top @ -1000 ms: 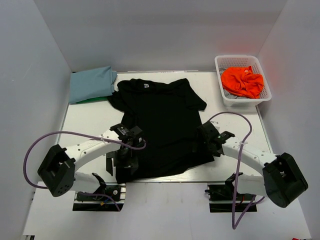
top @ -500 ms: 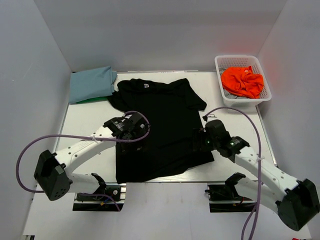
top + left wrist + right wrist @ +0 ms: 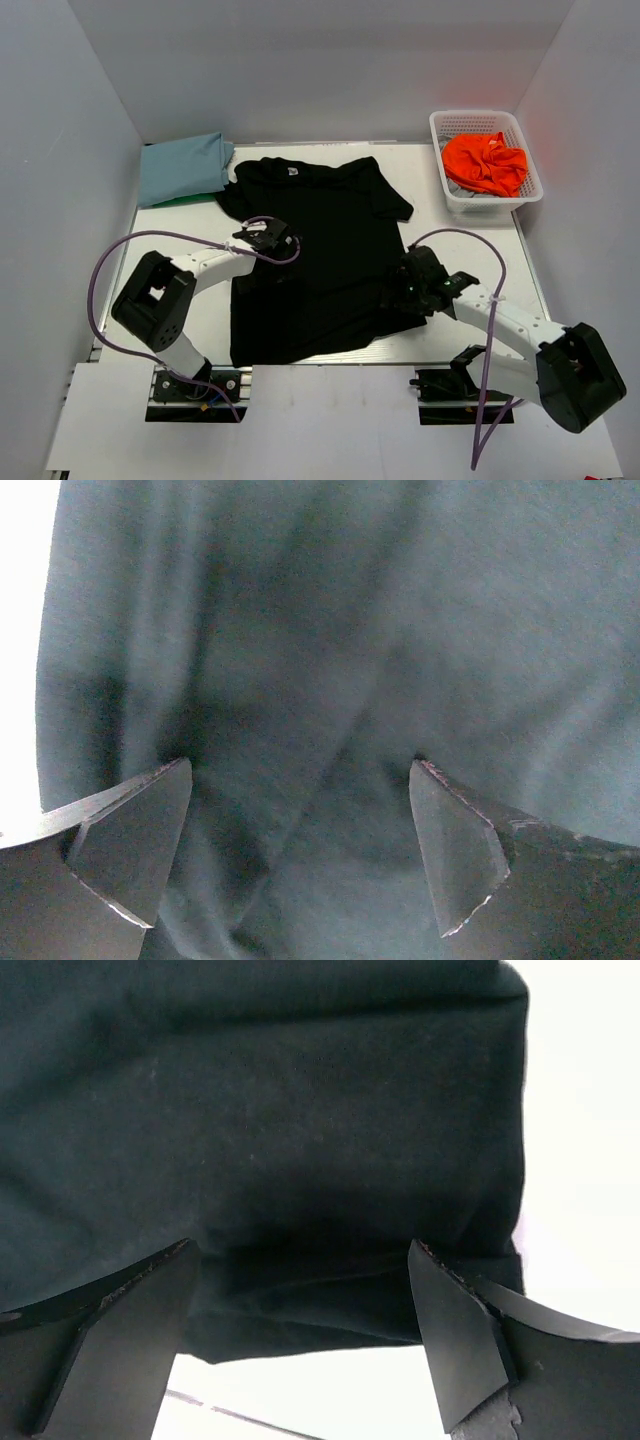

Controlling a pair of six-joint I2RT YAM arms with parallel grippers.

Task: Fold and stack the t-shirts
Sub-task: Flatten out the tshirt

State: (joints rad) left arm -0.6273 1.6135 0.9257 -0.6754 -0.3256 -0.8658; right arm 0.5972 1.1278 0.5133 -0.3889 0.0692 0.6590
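Both my grippers stand spread and hold nothing. My left gripper has left the near hem and moved farther, to the left edge of the black tee. My right gripper now hovers at its near right corner. The tee lies flat mid-table, so I judge that folding can begin.

Top view looks down from behind; both wrist views closely share its black t-shirt.

White arm links, black joints; looping purple cables; dark wedge-shaped fingers.
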